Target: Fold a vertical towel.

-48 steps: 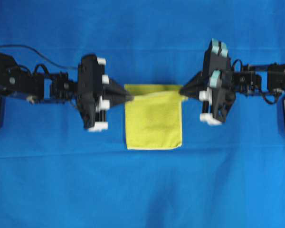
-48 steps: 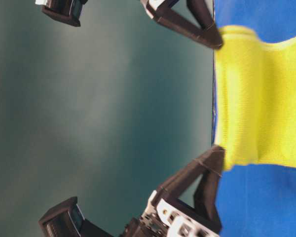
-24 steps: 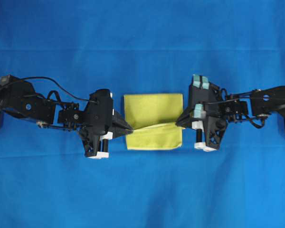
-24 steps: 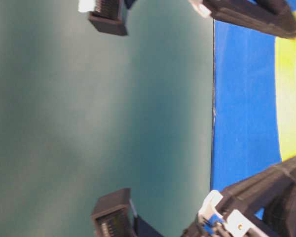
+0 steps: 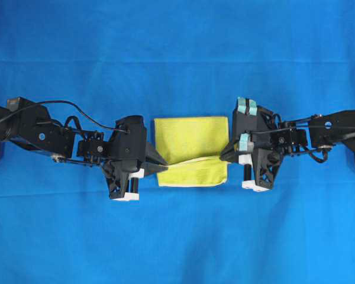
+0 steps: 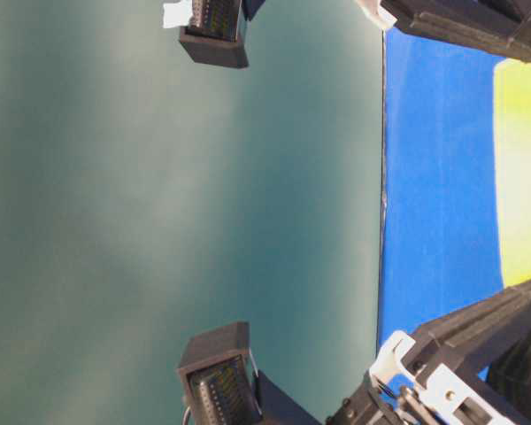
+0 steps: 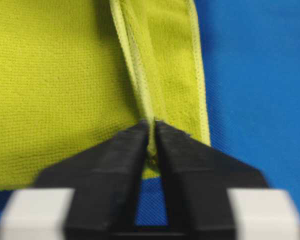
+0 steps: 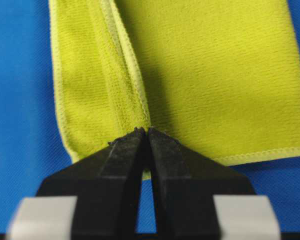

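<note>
My left gripper (image 7: 152, 131) and right gripper (image 8: 145, 134) each pinch the hem of the yellow towel (image 5: 192, 139) at frame centre; releasing unevenly could drag the folded edge crooked.

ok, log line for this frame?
towel: top edge folded down, short of bottom hem | left gripper: pinching folded edge | right gripper: same

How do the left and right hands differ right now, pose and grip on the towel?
The left hand meets the towel at its left edge; the right hand meets its right edge, slightly higher in the overhead view. The left wrist view shows a thin gap with hem in it; the right wrist view shows tips nearly touching. Both pinch the folded-over hem, low over the blue cloth.
</note>
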Robot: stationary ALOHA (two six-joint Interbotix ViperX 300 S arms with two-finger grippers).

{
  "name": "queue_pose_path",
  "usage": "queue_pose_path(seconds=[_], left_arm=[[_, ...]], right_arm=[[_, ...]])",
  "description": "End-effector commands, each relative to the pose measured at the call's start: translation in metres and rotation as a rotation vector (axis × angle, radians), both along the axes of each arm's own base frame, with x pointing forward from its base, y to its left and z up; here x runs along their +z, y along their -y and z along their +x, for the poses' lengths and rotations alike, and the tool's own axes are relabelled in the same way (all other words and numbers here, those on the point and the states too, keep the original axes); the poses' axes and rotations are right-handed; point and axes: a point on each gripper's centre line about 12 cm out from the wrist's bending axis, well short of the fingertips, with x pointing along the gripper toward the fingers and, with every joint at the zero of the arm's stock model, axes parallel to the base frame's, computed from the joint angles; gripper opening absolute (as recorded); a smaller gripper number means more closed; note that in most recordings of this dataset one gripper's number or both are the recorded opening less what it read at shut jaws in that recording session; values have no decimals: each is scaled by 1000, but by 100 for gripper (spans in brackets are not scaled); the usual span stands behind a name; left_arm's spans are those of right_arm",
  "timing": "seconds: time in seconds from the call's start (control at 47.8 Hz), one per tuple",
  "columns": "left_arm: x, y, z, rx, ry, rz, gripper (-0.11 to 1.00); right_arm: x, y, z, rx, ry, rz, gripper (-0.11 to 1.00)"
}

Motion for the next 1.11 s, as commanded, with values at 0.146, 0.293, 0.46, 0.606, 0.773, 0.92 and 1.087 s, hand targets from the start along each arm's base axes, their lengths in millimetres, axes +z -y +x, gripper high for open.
queue_pose_path(seconds=[0.146,0.293,0.46,0.606,0.773,0.92,1.087], left_arm=[[9,10,1,-28,28,-1,50],[15,21,-3,-59,31,0,58],[42,29,-13,-93,50,3,57],[76,28,-25,-98,79,-2,57],[114,21,-40,-90,135,-8,57],[147,9,-56,-64,205,-17,56],[182,-4,-83,-45,298,-6,56]], right_arm=[[6,-21,0,62,17,3,61],[9,-33,0,96,26,6,53],[31,-42,-2,127,73,10,47],[64,-41,-8,136,147,9,47],[111,-35,-20,141,286,3,47],[145,-29,-35,149,379,-25,47],[177,-20,-57,150,468,-67,46]])
